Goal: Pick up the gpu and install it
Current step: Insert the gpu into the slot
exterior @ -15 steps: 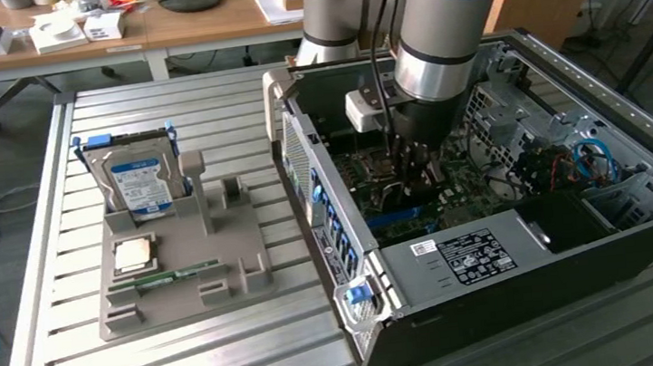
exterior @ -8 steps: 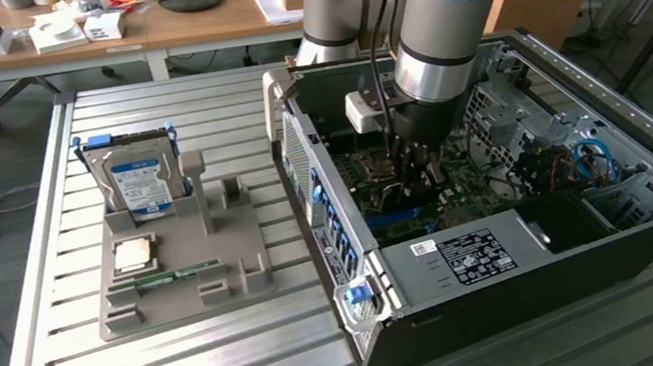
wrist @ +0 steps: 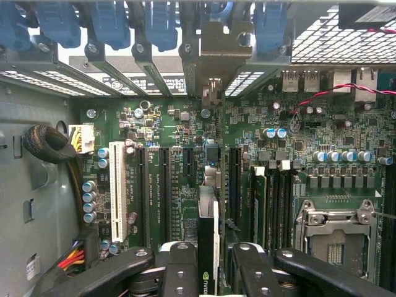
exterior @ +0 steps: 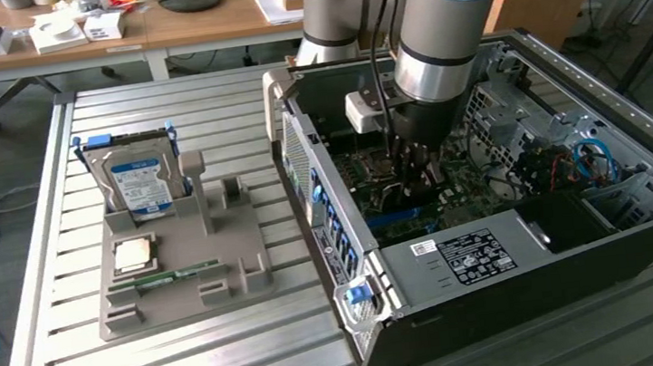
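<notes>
– Wrist view, nearest thing first: what is there?

– Two black fingers (wrist: 179, 263) of the end effector (wrist: 212, 253), clamped from both sides on the gpu (wrist: 208, 232), a thin dark-edged card seen edge-on with a small green logo on it.

– Where does the card sit?

– Upright over the green motherboard (wrist: 173, 124), between the long dark expansion slots. A long white slot (wrist: 116, 192) lies to one side and a silver processor socket (wrist: 334, 235) to the other. Whether its edge is seated in a slot, I cannot tell.

– And beyond it?

– A row of metal slot covers with blue plastic clips (wrist: 161, 25) at the case wall.

– From the exterior view?

– The dark open computer case (exterior: 438, 317) lies on its side on the slatted aluminium counter (exterior: 175, 363), along the edge at the exterior view's right. The grey arm (exterior: 440, 53) reaches down into it. Toward the counter's opposite edge stands a grey moulded holder (exterior: 233, 275) carrying a short green memory stick (exterior: 172, 277), a square tan processor chip (exterior: 134, 253) and, behind them, an upright silver hard drive with a blue-white label (exterior: 138, 184). Past the counter's far edge is a wooden desk (exterior: 200, 23).
</notes>
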{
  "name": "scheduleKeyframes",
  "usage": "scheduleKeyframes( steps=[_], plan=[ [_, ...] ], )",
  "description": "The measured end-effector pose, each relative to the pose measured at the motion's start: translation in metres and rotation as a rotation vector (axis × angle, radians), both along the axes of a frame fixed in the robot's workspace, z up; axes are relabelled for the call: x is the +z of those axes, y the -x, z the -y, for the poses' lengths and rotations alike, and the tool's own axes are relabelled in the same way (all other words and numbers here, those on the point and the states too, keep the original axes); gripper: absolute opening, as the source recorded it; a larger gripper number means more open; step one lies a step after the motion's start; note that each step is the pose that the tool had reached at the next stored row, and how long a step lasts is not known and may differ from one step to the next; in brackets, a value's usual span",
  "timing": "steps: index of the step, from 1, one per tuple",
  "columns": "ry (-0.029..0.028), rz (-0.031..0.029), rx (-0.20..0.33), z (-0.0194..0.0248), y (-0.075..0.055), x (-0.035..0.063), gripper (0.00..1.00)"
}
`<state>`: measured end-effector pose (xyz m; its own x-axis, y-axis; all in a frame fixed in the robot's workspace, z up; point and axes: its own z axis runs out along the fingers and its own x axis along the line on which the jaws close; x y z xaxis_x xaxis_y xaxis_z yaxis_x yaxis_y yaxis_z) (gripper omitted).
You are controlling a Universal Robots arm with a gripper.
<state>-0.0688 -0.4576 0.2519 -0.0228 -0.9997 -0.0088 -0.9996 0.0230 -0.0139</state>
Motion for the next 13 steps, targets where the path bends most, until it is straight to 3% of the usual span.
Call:
scheduleKeyframes(
  steps=[13],
  plan=[
    [0.0001,0.0,0.0,0.0,0.0,-0.0008,0.26]
  ],
)
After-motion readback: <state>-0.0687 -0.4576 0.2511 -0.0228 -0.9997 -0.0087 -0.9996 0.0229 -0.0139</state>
